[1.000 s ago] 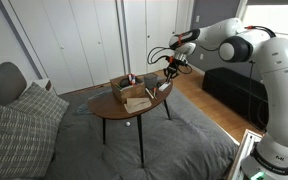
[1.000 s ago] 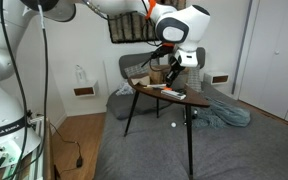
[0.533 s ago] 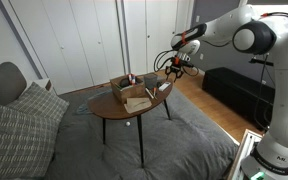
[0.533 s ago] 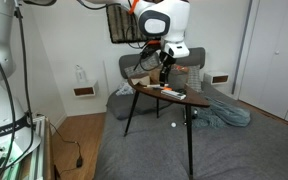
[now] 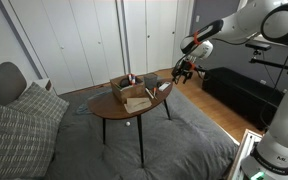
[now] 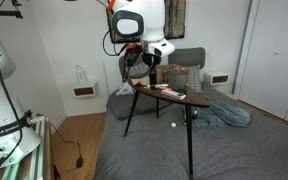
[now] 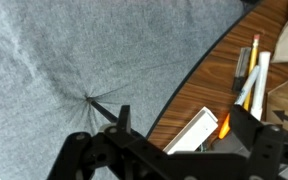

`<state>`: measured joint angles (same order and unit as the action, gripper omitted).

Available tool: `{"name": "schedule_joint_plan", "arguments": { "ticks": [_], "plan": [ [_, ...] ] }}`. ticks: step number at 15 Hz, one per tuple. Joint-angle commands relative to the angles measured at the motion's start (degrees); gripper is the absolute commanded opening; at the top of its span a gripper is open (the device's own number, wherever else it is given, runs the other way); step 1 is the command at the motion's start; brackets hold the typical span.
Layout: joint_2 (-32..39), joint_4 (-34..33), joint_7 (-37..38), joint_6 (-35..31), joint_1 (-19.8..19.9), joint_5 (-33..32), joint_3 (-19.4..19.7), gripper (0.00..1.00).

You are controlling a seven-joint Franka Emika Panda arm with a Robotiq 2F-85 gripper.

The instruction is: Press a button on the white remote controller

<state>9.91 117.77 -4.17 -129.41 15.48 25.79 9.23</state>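
Note:
The white remote controller (image 7: 192,132) lies flat near the rounded edge of the wooden table (image 7: 199,85), seen in the wrist view just below and between my fingers. My gripper (image 7: 184,125) is open and empty, hovering above the table's edge, half over the grey bed. In both exterior views the gripper (image 5: 184,72) (image 6: 152,68) hangs in the air above the edge of the small oval table (image 5: 114,108) (image 6: 189,100), clear of its top.
A yellow pencil (image 7: 249,68), a white stick (image 7: 260,75) and something orange (image 7: 224,125) lie beside the remote. An open cardboard box (image 5: 132,92) stands on the table. A grey bed with cushions (image 5: 19,115) and a dark low cabinet (image 5: 239,95) flank it.
My gripper went from nearly shut to wide open. It has drawn back from over the tabletop to above the table's edge and a little higher.

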Motion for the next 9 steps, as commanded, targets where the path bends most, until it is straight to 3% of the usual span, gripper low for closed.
{"name": "schedule_joint_plan", "arguments": {
  "ticks": [1,4,5,9],
  "plan": [
    [-8.2,10.6,-13.9,-2.1,0.6,0.2,0.5,1.00],
    [-11.9,15.7,-26.7,-0.5,1.2,1.4,1.9,1.00],
    [-7.2,10.4,-19.7,-0.5,0.1,0.2,1.9,1.00],
    [-7.5,11.0,-20.6,-0.5,0.1,0.3,2.4,1.00]
  ]
}}
